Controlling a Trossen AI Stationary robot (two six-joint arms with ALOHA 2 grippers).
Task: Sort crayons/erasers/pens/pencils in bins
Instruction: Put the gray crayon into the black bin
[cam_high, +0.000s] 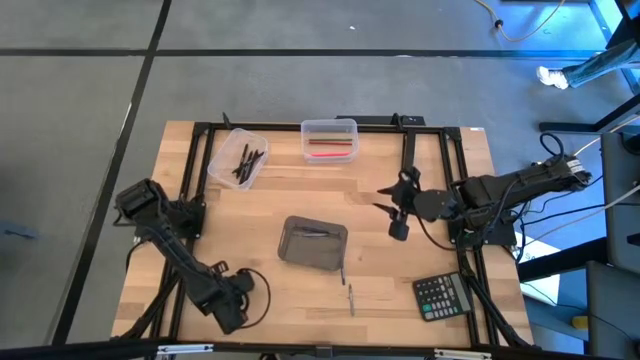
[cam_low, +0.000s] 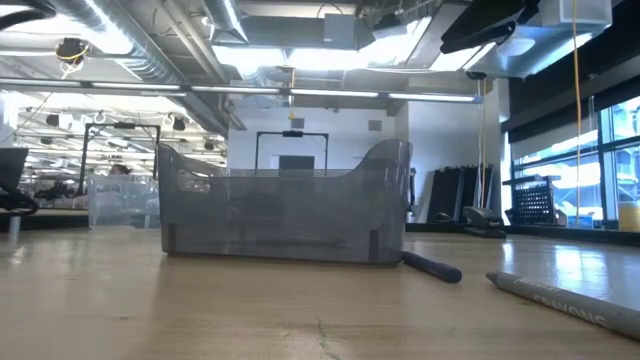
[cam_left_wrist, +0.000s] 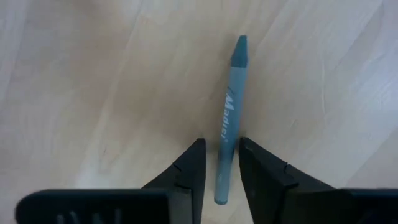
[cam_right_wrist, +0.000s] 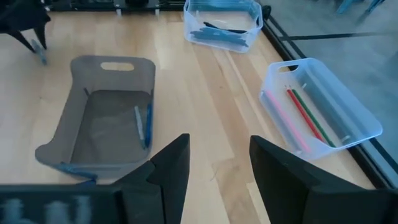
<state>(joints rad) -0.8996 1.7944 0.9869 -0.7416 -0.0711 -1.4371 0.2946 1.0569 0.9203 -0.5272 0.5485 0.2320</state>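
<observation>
Three bins (cam_high: 314, 244); left gripper (cam_left_wrist: 219, 163) jaws straddle one grey-blue crayon (cam_left_wrist: 227, 118); right gripper (cam_right_wrist: 219, 165) jaws open, empty.

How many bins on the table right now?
3. Smoky grey bin at the table's centre, a clear bin holding dark sticks at the far left, and a second clear bin with red sticks at far centre.

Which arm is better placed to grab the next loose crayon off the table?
Left. Its open gripper straddles a grey-blue wax crayon lying on the wooden table; the right gripper hovers open over bare wood.
</observation>
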